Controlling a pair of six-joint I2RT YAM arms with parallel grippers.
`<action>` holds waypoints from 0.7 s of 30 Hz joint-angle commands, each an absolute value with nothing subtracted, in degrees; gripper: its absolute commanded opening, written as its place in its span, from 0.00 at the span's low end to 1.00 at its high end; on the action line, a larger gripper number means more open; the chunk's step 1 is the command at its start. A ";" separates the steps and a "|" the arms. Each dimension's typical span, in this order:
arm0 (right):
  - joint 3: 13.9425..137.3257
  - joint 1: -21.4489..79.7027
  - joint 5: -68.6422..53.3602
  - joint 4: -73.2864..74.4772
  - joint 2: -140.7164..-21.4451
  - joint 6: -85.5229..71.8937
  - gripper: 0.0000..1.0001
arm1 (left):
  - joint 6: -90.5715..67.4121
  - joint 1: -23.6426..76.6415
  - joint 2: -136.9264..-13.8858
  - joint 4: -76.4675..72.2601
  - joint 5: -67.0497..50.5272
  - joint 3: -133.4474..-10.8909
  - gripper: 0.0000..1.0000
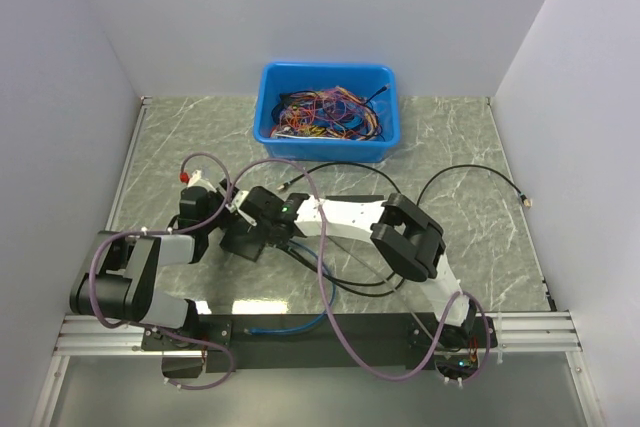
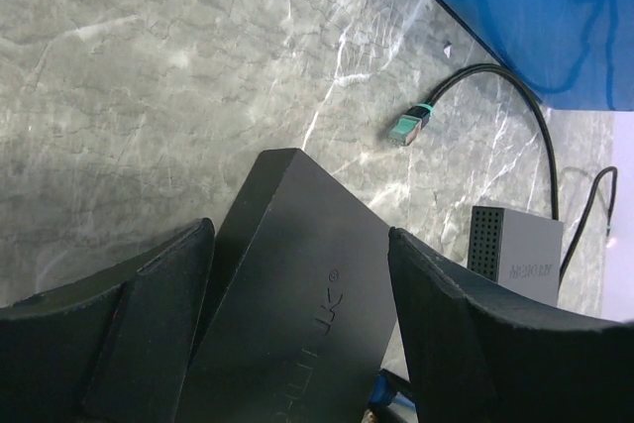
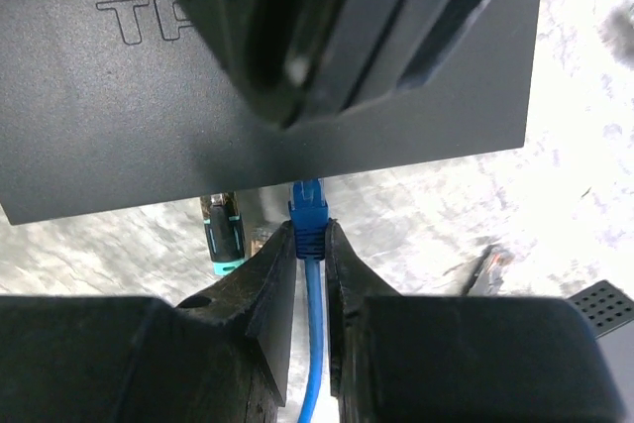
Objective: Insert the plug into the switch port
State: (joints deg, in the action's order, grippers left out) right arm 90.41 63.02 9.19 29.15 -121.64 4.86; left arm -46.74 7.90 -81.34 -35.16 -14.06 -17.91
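straight ahead of the right jaws, clenched on the plug (image 3: 308,213), lies the switch (image 3: 178,116) port edge, plug axis pointing into it; left jaws straddle the switch, grip unclear.

Embossed "TP" on dark switch box (image 3: 119,116), grey block (image 2: 515,255) lettering unreadable

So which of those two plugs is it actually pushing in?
Find the flat dark switch filling the top of the right wrist view. At its lower edge, the right gripper pinches the plug, its cable trailing down. It is all blue; the other plug beside it is black and teal.
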 commanded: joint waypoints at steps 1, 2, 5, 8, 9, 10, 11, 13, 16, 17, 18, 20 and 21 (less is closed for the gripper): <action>91.84 60.91 7.39 15.56 -119.71 10.72 0.00 | -45.88 14.58 -79.54 -30.59 -27.60 -16.35 0.77; 93.15 60.82 6.77 15.64 -119.71 11.42 0.00 | -45.44 14.94 -79.63 -30.24 -27.51 -16.52 0.77; 97.01 60.91 3.96 16.96 -121.37 13.35 0.00 | -44.83 16.52 -80.41 -29.62 -26.90 -17.22 0.77; 100.97 61.00 0.97 18.28 -123.13 14.41 0.00 | -44.82 17.84 -81.56 -30.14 -27.07 -17.67 0.76; 101.77 61.34 0.53 18.54 -123.57 14.85 0.00 | -44.91 18.45 -81.91 -30.32 -27.07 -17.84 0.76; 102.47 61.52 0.18 18.72 -123.92 15.11 0.00 | -44.91 18.72 -82.35 -30.50 -27.33 -18.02 0.76; 103.44 61.78 0.26 18.55 -124.27 15.29 0.00 | -44.91 19.07 -83.05 -30.76 -27.68 -18.19 0.76; 104.58 62.40 0.18 19.07 -125.59 16.08 0.00 | -44.91 20.21 -83.49 -30.85 -28.12 -18.81 0.76; 107.31 63.01 0.35 20.65 -128.05 16.96 0.00 | -45.09 21.62 -83.41 -30.85 -28.39 -19.25 0.75; 108.36 63.10 0.61 21.00 -129.19 17.05 0.00 | -45.44 21.80 -82.97 -31.02 -28.56 -19.16 0.75; 108.72 63.19 0.70 21.09 -129.55 17.22 0.00 | -45.53 22.23 -82.88 -31.03 -28.91 -19.25 0.75; 109.07 63.28 0.44 20.92 -130.43 17.49 0.00 | -45.35 22.67 -82.71 -30.85 -29.44 -19.42 0.74; 109.25 63.46 0.18 20.83 -130.69 17.84 0.00 | -45.09 23.37 -82.71 -30.33 -29.01 -20.03 0.74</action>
